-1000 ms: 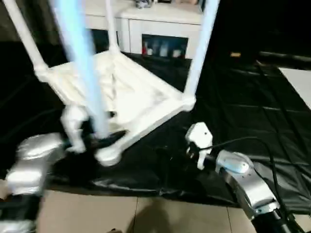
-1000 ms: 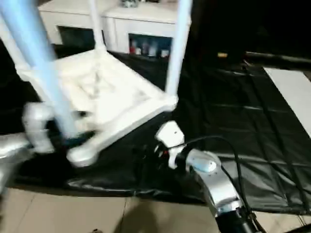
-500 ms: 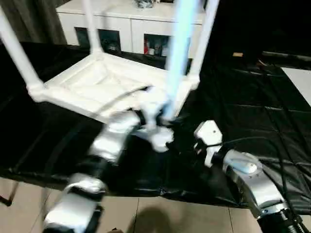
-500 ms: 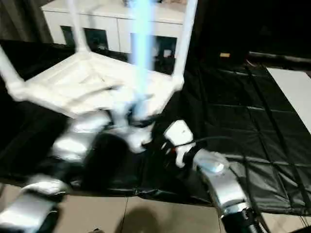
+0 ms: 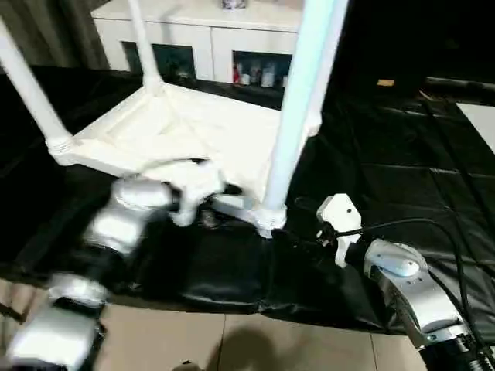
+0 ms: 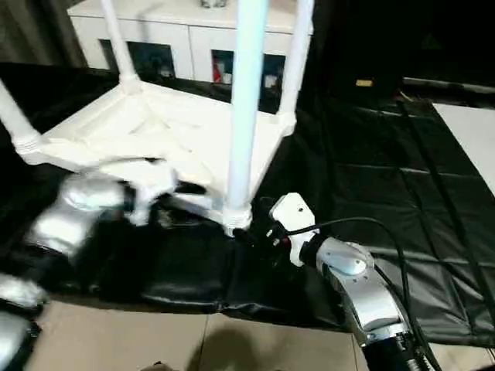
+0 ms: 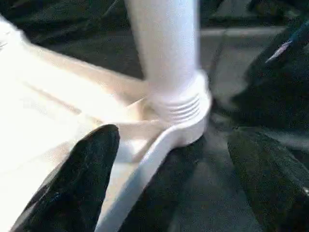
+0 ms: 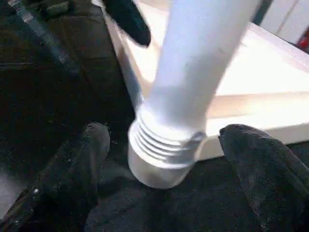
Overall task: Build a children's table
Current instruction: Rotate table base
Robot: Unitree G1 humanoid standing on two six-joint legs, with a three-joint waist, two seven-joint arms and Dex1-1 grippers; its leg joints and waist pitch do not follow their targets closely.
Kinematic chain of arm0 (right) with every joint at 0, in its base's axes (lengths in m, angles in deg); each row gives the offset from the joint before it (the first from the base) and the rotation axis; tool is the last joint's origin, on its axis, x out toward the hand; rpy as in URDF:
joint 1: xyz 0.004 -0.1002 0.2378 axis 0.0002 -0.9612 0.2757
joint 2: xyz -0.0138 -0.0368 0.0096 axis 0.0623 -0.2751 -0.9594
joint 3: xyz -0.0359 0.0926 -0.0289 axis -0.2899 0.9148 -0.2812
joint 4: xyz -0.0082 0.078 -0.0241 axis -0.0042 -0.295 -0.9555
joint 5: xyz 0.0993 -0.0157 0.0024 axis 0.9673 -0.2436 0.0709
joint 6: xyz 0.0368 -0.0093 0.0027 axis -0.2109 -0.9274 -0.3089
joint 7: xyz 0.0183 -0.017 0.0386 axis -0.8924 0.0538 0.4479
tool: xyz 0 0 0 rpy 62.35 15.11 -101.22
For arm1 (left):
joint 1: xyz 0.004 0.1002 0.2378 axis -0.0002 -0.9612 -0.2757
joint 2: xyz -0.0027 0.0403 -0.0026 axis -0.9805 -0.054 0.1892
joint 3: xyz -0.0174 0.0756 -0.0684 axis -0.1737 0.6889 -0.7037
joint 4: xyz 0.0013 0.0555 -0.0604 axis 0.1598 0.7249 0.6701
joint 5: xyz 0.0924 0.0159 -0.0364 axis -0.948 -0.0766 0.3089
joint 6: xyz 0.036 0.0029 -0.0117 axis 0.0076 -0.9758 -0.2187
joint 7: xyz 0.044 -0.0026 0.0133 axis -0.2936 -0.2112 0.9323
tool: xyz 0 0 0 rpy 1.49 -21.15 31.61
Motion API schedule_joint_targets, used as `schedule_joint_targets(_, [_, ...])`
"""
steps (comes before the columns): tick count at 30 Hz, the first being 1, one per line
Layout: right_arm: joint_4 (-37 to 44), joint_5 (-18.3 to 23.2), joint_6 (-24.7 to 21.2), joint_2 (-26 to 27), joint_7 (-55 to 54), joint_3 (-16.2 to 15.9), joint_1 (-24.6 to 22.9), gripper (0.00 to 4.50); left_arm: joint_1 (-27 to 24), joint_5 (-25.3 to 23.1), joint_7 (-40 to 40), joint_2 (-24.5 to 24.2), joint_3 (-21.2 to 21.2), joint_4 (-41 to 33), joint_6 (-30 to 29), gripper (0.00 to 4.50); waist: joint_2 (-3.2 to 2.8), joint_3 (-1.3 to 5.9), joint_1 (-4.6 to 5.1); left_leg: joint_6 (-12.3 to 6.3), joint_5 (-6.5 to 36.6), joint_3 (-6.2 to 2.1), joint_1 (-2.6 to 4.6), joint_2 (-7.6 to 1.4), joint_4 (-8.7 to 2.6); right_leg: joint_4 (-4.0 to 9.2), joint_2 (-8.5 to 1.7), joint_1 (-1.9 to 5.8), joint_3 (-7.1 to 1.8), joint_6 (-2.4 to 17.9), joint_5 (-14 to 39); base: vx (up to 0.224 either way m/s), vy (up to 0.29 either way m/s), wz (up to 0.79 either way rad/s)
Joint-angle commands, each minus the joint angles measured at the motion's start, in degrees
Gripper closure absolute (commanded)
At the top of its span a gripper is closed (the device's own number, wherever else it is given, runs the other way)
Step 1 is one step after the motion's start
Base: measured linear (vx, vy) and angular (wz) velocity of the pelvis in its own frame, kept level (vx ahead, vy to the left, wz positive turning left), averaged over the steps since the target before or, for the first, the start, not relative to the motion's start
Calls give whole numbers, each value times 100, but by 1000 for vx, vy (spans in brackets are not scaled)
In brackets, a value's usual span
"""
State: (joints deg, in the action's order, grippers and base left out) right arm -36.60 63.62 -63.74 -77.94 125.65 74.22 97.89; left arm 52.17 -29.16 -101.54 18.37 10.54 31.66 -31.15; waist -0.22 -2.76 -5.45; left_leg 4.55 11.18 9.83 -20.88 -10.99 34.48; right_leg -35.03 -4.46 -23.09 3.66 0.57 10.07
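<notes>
The big counter (image 5: pixel 402 178) has a black cover on it. Behind it stands a white cabinet (image 5: pixel 209 31) with glass doors.

The little white table (image 5: pixel 193 131) lies upside down on the counter, toward the robot's left side. Its flat top faces down and its ribbed underside faces up. Four white legs point up from its corners. The near leg (image 5: pixel 298 100) stands in the near corner socket (image 5: pixel 267 219), close to the counter's front edge. In the wrist views the ridged rings at the foot of this leg show just above the socket. The far leg (image 5: pixel 141 39) rises near the cabinet. The left leg (image 5: pixel 27 85) goes up and out past the picture's left edge.

The left arm (image 5: pixel 116 224) is silver and reaches in from the robot's left. Its left end effector (image 7: pixel 174 159) is released, with its two black fingers (image 7: pixel 82 174) spread wide. One finger is over the table's underside and the other is over the black cover. The near socket sits between them, and they do not touch it.

The right arm (image 5: pixel 402 282) comes in from the robot's right. Its right end effector (image 8: pixel 166 164) is released too. Its fingers (image 8: pixel 72 169) are on both sides of the near socket, apart from it. A black cable (image 5: pixel 433 232) loops over this arm.
</notes>
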Motion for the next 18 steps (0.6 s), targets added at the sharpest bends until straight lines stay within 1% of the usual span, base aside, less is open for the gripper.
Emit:
schedule_joint_targets(1, [90,-45,-6,-4,64,-53,82,36,225,-303,144,-12,86,278,181,45,-32,346,18,-92,1395,-47,83,-187,-462,409,-349,286,-267,1166,1151,0,0,0])
schedule_joint_targets(2, [93,-46,-10,9,89,-84,102,36,349,-516,258,-42,190,526,239,45,-31,345,16,-75,1370,-61,67,-195,-470,395,-370,304,-268,1152,1156,0,0,0])
schedule_joint_targets(3, [91,-50,-13,28,131,-134,142,36,517,-801,408,-63,348,890,359,45,-48,341,15,-64,1387,-59,72,-185,-472,423,-358,290,-264,1069,1279,0,0,0])
schedule_joint_targets(4, [91,-50,-13,28,131,-134,142,36,517,-801,408,-63,348,890,359,45,-34,346,27,-42,1378,-71,55,-181,-476,418,-371,313,-268,1013,1313,0,0,0])
schedule_joint_targets(5, [83,-81,4,34,148,-161,178,36,615,-920,530,-46,439,1094,385,45,-34,348,25,-41,1331,-69,51,-190,-474,422,-379,308,-269,1023,1269,0,0,0])
schedule_joint_targets(6, [82,-87,2,38,152,-165,188,36,648,-954,580,-34,465,1162,413,45,-27,351,30,-36,1295,-75,39,-189,-473,409,-380,319,-268,1028,1224,0,0,0])
schedule_joint_targets(7, [82,-97,-5,50,158,-172,209,36,736,-1032,718,28,524,1343,471,45,-71,362,31,-39,1207,-74,32,-183,-461,396,-371,317,-269,1067,1052,0,0,0])
schedule_joint_targets(8, [82,-101,-4,53,167,-180,213,36,769,-1078,766,74,567,1422,529,45,-49,382,30,-58,1137,-69,45,-185,-444,377,-373,324,-267,1139,862,0,0,0])
schedule_joint_targets(10, [80,-110,-2,59,179,-186,215,36,808,-1146,783,116,592,1525,624,45,-51,381,18,-110,1036,-69,28,-193,-438,356,-375,330,-264,1252,627,0,0,0])
schedule_joint_targets(12, [57,-173,19,95,133,-216,244,36,925,-1396,859,251,749,1811,744,45,-55,388,17,-145,975,-62,32,-183,-425,350,-365,330,-261,1298,470,0,0,0])
schedule_joint_targets(14, [50,-179,13,148,79,-228,274,36,987,-1490,928,343,809,1973,714,45,-46,387,12,-164,981,-67,22,-184,-427,341,-378,349,-260,1318,442,0,0,0])
schedule_joint_targets(15, [58,-171,4,191,58,-248,290,36,1057,-1717,1036,379,983,2166,764,45,-52,382,8,-166,1012,-69,28,-189,-431,354,-388,343,-260,1324,513,0,0,0])
schedule_joint_targets(17, [64,-176,3,204,51,-264,294,36,1105,-1840,1074,401,1086,2302,771,45,-43,375,15,-160,1069,-70,26,-183,-434,371,-384,349,-263,1282,619,0,0,0])
schedule_joint_targets(18, [70,-182,1,209,46,-274,294,36,1131,-1905,1089,408,1147,2372,786,45,-52,367,20,-143,1108,-81,14,-192,-448,378,-397,360,-260,1265,729,0,0,0])
